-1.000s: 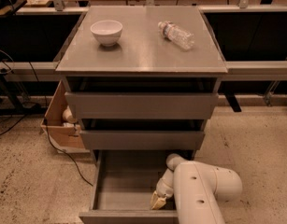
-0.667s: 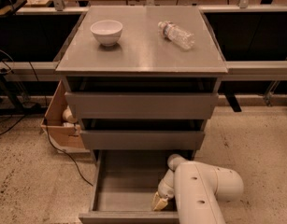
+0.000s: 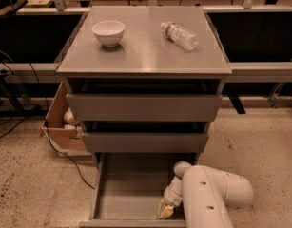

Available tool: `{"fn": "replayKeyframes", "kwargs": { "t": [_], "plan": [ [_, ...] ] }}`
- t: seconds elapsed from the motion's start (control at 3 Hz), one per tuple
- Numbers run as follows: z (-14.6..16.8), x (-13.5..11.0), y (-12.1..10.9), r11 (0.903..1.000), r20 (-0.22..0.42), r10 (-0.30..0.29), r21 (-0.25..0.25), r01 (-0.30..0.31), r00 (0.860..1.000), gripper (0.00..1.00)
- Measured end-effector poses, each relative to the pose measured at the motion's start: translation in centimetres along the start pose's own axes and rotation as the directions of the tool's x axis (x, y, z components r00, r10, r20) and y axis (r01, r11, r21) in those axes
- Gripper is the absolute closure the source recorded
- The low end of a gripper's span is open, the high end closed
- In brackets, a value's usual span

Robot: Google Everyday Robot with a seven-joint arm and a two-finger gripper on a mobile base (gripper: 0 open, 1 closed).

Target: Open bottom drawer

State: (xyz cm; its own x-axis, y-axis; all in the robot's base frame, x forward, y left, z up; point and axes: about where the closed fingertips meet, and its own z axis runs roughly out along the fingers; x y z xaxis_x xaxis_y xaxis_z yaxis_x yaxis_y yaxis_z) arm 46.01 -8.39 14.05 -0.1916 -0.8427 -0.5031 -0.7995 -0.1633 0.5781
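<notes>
The bottom drawer [image 3: 131, 189] of the grey cabinet [image 3: 145, 56] stands open, drawn out toward the near side, and its grey box-like inside is in view. The middle drawer front [image 3: 144, 141] and the larger top drawer front [image 3: 143, 107] above it are closed. The white robot arm [image 3: 212, 198] comes in from the near right, and the gripper [image 3: 165, 209] with its yellowish tip is inside the bottom drawer, at the near right corner, close to the front wall. The gripper is closed, but whether it holds anything, I cannot tell. On the cabinet top a white bowl [image 3: 108, 32] stands at the far left, and a clear plastic bottle [image 3: 180, 35] lies on its side at the far right, well apart from the bowl. On the speckled floor [image 3: 259, 146], left of the cabinet, is an open cardboard box [image 3: 60, 122], and a dark cable [image 3: 55, 151] runs near it.
</notes>
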Motion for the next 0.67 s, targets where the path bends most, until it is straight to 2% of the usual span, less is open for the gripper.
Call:
{"fn": "replayKeyframes", "kwargs": {
  "t": [0.33,0.67],
  "plan": [
    [0.77,0.73,0.89,0.9997,0.025,0.021,0.014,-0.022,0.999,1.0],
    [0.63,0.71,0.75,0.9994,0.032,0.022,0.025,-0.023,0.999,1.0]
  ]
}}
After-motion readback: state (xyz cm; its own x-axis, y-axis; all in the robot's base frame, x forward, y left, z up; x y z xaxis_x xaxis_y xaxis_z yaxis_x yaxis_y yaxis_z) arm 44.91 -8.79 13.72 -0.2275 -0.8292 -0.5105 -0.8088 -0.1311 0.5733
